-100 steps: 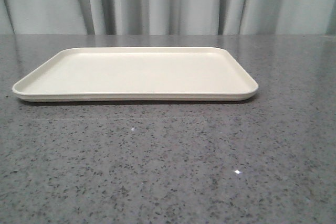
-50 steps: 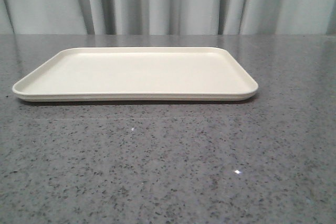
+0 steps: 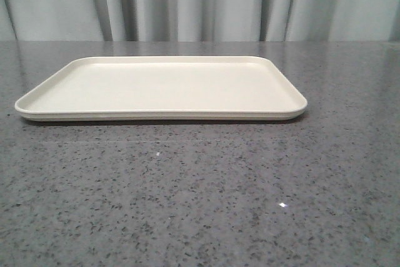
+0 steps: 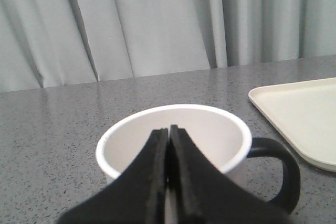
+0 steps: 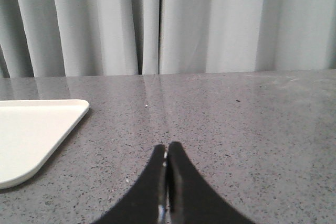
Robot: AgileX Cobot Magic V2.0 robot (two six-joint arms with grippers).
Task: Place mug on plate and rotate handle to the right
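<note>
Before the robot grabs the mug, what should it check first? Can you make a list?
1. Plate has room for the mug: ok, nothing lies on it.
2. Mug stands upright: ok, its open rim faces up on the table beside the plate.
3. Left gripper is open, ready to grasp: not ok, its fingers are closed together in front of the mug.
4. Handle can be seen and is free: ok, it sticks out on the mug's plate side.
5. Right gripper is out of the way: ok, closed over bare table beside the plate.
6. Mug is empty: cannot tell, the gripper hides the bottom.
</note>
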